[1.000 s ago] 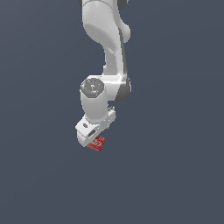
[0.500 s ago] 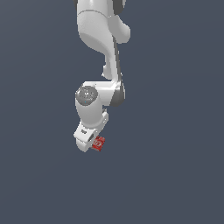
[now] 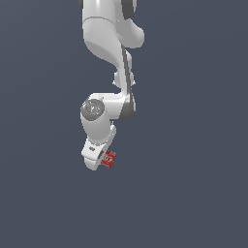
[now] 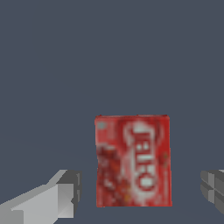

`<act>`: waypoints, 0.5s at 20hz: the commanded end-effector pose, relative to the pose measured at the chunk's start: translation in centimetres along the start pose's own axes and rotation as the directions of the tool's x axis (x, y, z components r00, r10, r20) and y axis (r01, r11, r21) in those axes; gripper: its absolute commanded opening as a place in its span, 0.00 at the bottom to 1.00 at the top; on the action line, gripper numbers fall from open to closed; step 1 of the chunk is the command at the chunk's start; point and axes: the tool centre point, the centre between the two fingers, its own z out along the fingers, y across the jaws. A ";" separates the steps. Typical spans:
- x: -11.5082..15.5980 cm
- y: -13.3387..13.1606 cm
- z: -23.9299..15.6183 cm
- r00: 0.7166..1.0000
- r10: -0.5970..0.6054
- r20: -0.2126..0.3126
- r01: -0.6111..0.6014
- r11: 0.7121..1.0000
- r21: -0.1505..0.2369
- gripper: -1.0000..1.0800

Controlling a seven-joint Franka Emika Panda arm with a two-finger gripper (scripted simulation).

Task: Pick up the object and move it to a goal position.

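Small flat red box [image 4: 133, 160]: printed card look, matt, white lettering. White robot arm [image 3: 104, 34]: smooth glossy plastic-like shell. Grey jaws: matt, faceted

A: We're seeing a glossy white arm [image 3: 104, 36], with dark grey bands showing at its joints.

B: And we're noticing a grey round cap [image 3: 92, 108] and pale grey fingers [image 4: 52, 197].

A plain, even slate-grey backdrop [image 3: 193, 72] fills everything.

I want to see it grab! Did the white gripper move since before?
Yes. The gripper shifted slightly toward the exterior view's left; the red box stayed put.
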 end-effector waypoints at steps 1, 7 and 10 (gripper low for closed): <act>-0.1 0.0 0.1 1.000 -0.013 -0.001 0.013 1.000 0.000 0.96; -0.1 0.0 0.5 1.000 -0.011 0.000 0.011 1.000 0.000 0.96; -0.1 0.0 1.4 1.000 -0.012 0.000 0.012 1.000 0.000 0.96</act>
